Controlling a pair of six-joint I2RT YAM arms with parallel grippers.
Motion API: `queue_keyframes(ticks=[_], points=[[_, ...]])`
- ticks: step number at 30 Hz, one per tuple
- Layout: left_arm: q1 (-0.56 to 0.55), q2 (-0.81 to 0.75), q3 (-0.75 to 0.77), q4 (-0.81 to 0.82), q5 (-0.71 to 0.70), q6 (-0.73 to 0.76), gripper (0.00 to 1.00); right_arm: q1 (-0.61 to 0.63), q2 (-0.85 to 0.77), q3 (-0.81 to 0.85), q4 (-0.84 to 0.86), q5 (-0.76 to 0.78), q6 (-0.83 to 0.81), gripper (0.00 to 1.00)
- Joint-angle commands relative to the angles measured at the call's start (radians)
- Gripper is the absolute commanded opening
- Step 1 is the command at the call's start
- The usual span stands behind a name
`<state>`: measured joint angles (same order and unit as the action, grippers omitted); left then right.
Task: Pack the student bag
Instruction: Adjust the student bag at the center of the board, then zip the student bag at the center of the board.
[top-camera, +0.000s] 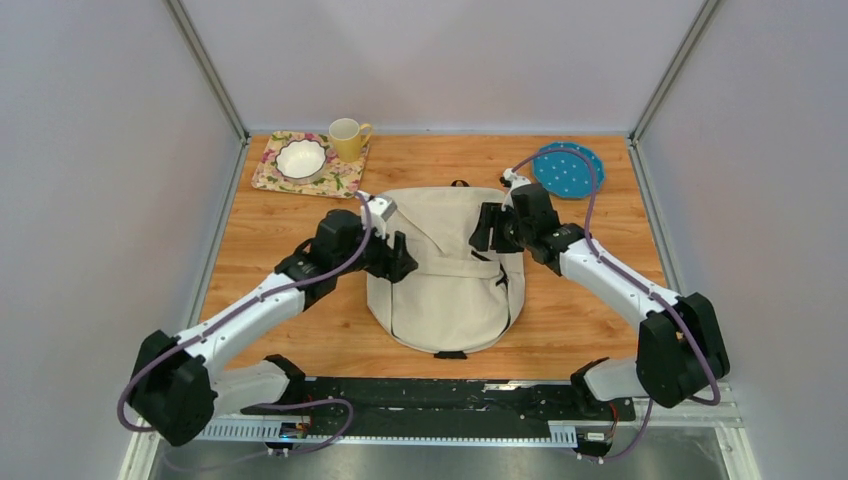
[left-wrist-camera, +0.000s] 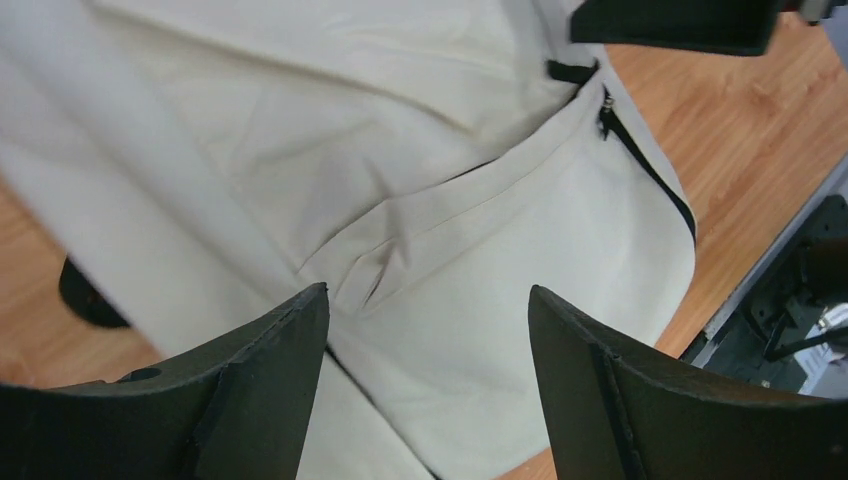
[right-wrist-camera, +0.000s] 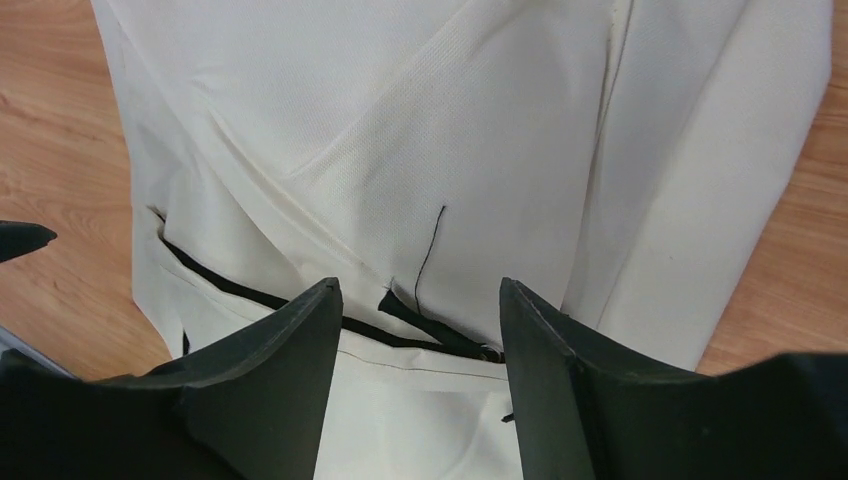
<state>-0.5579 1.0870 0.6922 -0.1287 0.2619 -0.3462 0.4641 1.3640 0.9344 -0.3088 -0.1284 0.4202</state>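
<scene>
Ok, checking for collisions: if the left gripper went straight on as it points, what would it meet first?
Probably the student bag: the open left gripper points at its cream fabric by the front pocket fold; the gap is unclear.

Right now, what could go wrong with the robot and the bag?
The student bag is soft and wrinkled, so the open jaws on each side might pinch just a fold and bunch it. The right arm sits close to the blue plate; swinging back, it might bump it.
</scene>
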Motion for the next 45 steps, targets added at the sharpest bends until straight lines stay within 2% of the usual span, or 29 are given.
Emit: queue_keyframes(ticks=[1, 6, 11, 17, 24, 27, 34, 36, 37, 39, 45], points=[[-0.076, 0.109, 0.104, 0.078, 0.06, 0.261, 0.8, 0.005, 0.033, -0.014, 0.066, -0.079, -0.112, 0.61], [-0.129, 0.252, 0.205, 0.115, 0.152, 0.426, 0.81, 0.007, 0.056, -0.022, 0.082, -0.094, -0.136, 0.61], [-0.2, 0.387, 0.315, 0.045, 0.181, 0.588, 0.81, 0.008, 0.081, -0.023, 0.082, -0.099, -0.141, 0.59], [-0.26, 0.51, 0.4, -0.028, 0.166, 0.656, 0.81, 0.011, 0.087, -0.032, 0.07, -0.085, -0.155, 0.51], [-0.266, 0.58, 0.426, -0.034, 0.132, 0.659, 0.81, 0.013, 0.073, -0.06, 0.068, -0.089, -0.147, 0.41], [-0.266, 0.605, 0.443, -0.045, 0.126, 0.65, 0.74, 0.013, 0.079, -0.065, 0.073, -0.076, -0.144, 0.37], [-0.267, 0.636, 0.477, -0.075, 0.125, 0.612, 0.26, 0.011, 0.087, -0.048, 0.077, -0.042, -0.121, 0.09], [-0.266, 0.636, 0.475, -0.074, 0.126, 0.607, 0.18, 0.011, 0.084, -0.043, 0.074, -0.033, -0.113, 0.05], [-0.267, 0.633, 0.477, -0.075, 0.132, 0.601, 0.1, 0.013, 0.081, -0.043, 0.074, -0.021, -0.112, 0.01], [-0.267, 0.63, 0.48, -0.08, 0.138, 0.599, 0.01, 0.011, 0.075, -0.04, 0.063, 0.009, -0.097, 0.0], [-0.269, 0.611, 0.471, -0.109, 0.146, 0.596, 0.0, -0.01, 0.058, -0.04, 0.005, 0.239, 0.006, 0.0]])
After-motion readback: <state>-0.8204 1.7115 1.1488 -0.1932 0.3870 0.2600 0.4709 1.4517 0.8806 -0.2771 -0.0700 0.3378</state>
